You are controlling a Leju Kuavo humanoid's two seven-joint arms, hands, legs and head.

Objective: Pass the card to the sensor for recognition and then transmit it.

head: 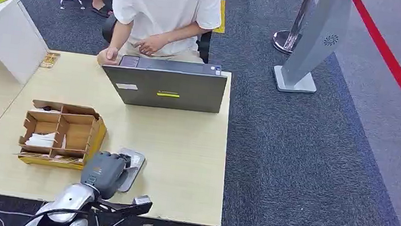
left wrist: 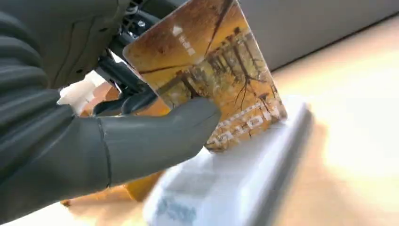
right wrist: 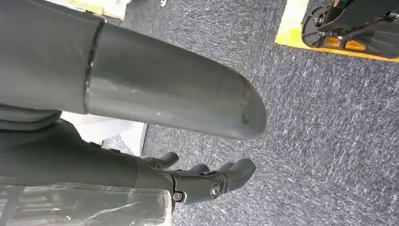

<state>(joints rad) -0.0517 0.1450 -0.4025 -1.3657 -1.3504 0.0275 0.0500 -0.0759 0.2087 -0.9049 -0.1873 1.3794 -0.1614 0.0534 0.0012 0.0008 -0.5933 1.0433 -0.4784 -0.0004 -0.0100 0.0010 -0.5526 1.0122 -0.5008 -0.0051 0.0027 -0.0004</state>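
The left hand (head: 103, 171) pinches an orange-brown plastic card printed with bare trees (left wrist: 211, 75) between its thick grey thumb and darker fingers, holding it tilted just above the flat white-and-grey sensor pad (head: 130, 169) near the front edge of the pale wooden worktop (head: 181, 157); whether card and pad touch cannot be told. Just beside the pad, on the robot's left, sits a brown cardboard tray with compartments (head: 60, 133), some holding white papers. Farther back, a grey open laptop (head: 166, 86) stands between the hand and a seated person in a white T-shirt (head: 162, 4). The right hand (right wrist: 207, 181) hangs over the grey carpet (right wrist: 306, 117), its fingers extended and holding nothing.
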